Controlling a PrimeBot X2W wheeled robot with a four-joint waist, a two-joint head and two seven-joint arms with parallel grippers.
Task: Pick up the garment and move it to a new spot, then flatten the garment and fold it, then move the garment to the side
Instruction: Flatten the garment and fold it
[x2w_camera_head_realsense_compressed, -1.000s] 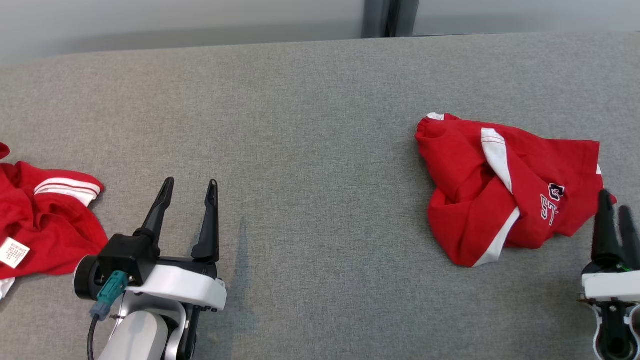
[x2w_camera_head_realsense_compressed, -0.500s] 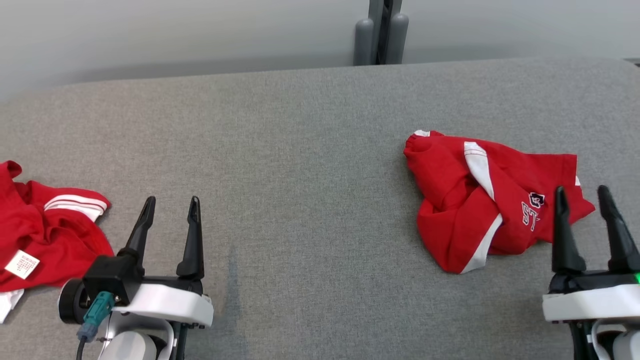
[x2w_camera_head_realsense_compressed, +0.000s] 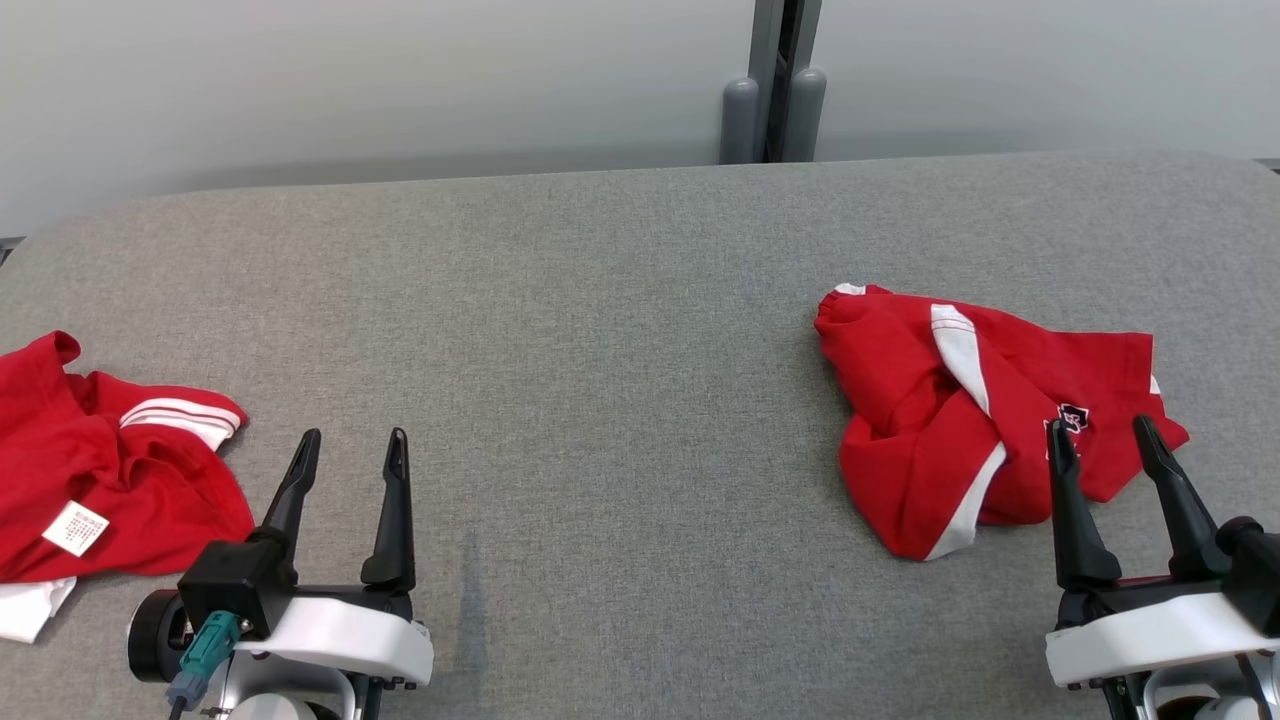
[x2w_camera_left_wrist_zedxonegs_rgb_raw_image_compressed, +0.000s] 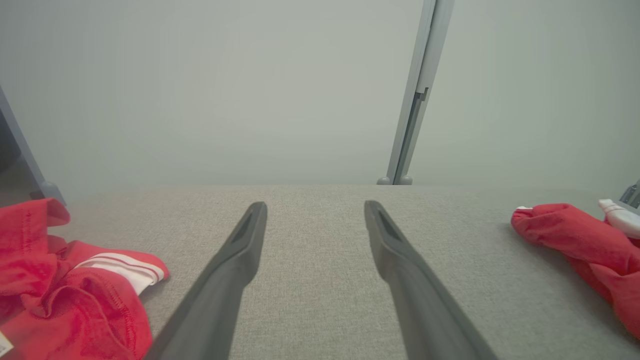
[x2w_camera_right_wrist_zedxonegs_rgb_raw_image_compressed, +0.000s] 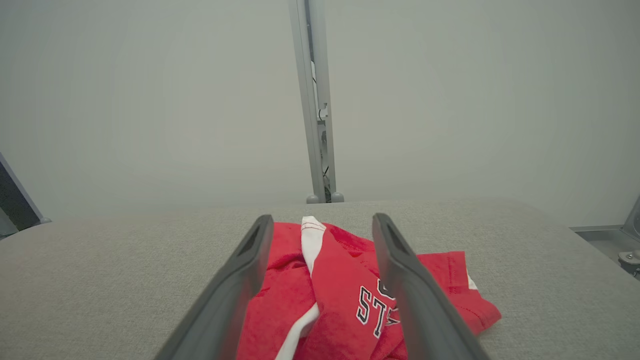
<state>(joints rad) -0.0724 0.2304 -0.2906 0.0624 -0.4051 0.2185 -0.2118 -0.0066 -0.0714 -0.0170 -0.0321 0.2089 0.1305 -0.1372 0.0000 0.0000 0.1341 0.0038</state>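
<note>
- Since the earlier frames, the whole head view is showing more of the far wall (x2w_camera_head_realsense_compressed: 400, 80) and the grey post (x2w_camera_head_realsense_compressed: 775, 100) (the camera has shifted, not the things on the bench). Meanwhile the right pincer (x2w_camera_head_realsense_compressed: 1098, 432) has been swinging in from the picture's right edge to stand squarely before the crumpled red garment (x2w_camera_head_realsense_compressed: 930, 420).
- Target: this garment, with white stripes and dark lettering, is lying bunched on the right part of the grey bench (x2w_camera_head_realsense_compressed: 620, 330). It is well apart from a second red garment (x2w_camera_head_realsense_compressed: 100, 480), which is lying at the bench's left end.
- Placement: the target is sitting unflattened and unfolded, so the first step (picking it up for the move to a new spot) is judged as not yet begun. The bare middle of the bench is probably serving as that new spot.
- Right pincer: its two fingers are standing wide apart and are holding nothing. In the head view their tips are overlapping the garment's near right portion by the lettering, and in the right wrist view the cloth is showing between them. Whether the tips are touching the fabric cannot be told.
- Left pincer (x2w_camera_head_realsense_compressed: 354, 438): it too is standing wide open and empty, pointing across bare bench near the second garment without touching it. It is apparently waiting in reserve for the flattening, which is likely calling for both arms.
</note>
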